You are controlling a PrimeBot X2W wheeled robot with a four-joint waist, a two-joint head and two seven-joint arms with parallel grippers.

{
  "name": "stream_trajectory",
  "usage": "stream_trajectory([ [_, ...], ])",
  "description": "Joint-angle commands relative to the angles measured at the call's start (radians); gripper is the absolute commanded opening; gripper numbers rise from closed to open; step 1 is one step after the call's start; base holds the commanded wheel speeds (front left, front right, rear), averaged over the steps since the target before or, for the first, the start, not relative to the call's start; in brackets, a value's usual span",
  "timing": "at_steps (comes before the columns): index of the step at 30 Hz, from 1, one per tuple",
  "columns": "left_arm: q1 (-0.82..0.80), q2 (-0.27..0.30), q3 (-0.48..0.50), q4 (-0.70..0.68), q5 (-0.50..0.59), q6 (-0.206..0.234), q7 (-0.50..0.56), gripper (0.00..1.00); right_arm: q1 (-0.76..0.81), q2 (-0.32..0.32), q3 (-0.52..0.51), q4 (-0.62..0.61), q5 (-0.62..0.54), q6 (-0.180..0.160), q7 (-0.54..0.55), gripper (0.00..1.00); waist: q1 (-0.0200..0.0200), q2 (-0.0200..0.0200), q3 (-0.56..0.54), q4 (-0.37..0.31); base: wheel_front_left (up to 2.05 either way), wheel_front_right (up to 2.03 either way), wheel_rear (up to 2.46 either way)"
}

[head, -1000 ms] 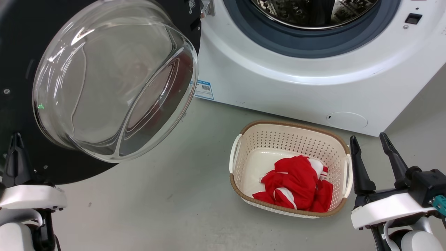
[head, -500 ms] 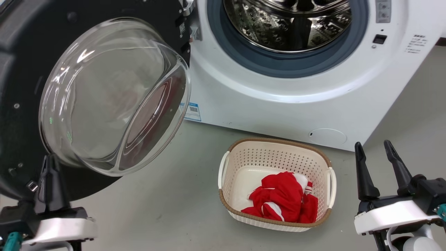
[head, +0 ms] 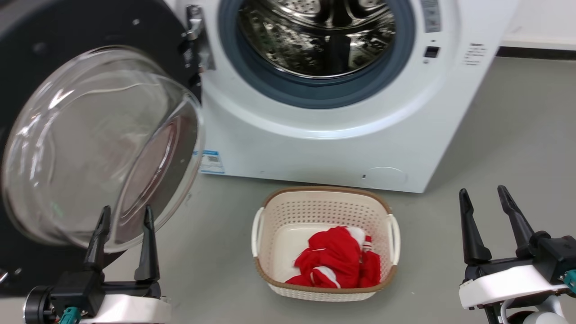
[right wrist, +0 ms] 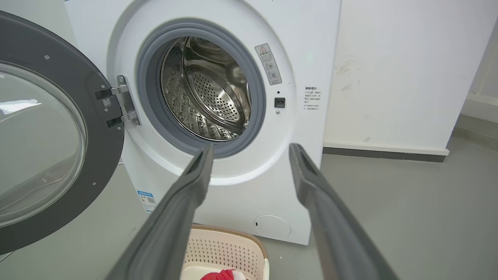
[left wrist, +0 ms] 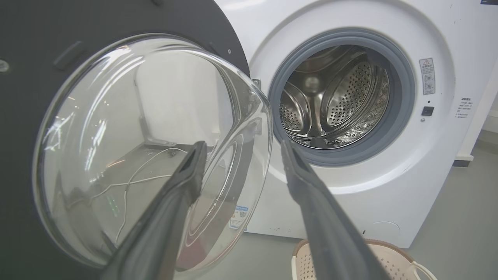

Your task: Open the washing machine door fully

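Note:
The washing machine door (head: 90, 144), a black disc with a clear bulging glass bowl, stands swung wide open to the left of the white machine (head: 324, 144), hinged at the machine's left side (head: 194, 40). The door also shows in the left wrist view (left wrist: 128, 147) and the right wrist view (right wrist: 42, 147). The steel drum (head: 315, 31) lies exposed inside a grey rubber ring. My left gripper (head: 126, 213) is open at the lower left, fingertips just in front of the bowl's lower rim, holding nothing. My right gripper (head: 483, 195) is open at the lower right, apart from everything.
A cream perforated laundry basket (head: 324, 198) with a red and white garment (head: 335, 263) sits on the grey floor in front of the machine, between the two grippers. A white wall (right wrist: 408, 70) with a dark skirting stands right of the machine.
The head camera has lifted and turned, so the drum shows more fully. My left gripper has come up and rightward into view with both fingers visible; the door stays wide open. The right gripper has also moved and risen a little.

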Motion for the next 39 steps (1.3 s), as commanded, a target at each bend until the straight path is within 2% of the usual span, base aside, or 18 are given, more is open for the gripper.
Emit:
stream_trajectory([
  [1, -0.016, 0.006, -0.010, 0.006, 0.005, -0.005, -0.002, 1.00, 0.008, 0.001, -0.004, -0.010, -0.008, -0.001, 0.002, 1.00, 0.0000, 0.0000, -0.012, -0.042, 0.00, 0.00, 0.00],
  [6, -0.024, 0.018, -0.027, 0.023, -0.003, -0.008, -0.002, 1.00, 0.025, 0.001, 0.003, -0.023, -0.021, -0.001, 0.012, 1.00, 0.0000, 0.0000, -0.025, -0.110, 0.00, 0.00, 0.00],
  [12, -0.030, 0.033, -0.033, 0.032, -0.014, -0.011, -0.002, 1.00, 0.046, 0.001, 0.010, -0.032, -0.011, -0.001, 0.022, 1.00, 0.0000, 0.0000, -0.032, -0.153, 0.00, 0.00, 0.00],
  [39, -0.036, 0.027, -0.033, 0.074, -0.011, -0.012, -0.002, 1.00, 0.038, 0.001, 0.024, -0.015, 0.013, -0.001, 0.014, 1.00, 0.0000, 0.0000, -0.029, -0.149, 0.00, 0.00, 0.00],
])
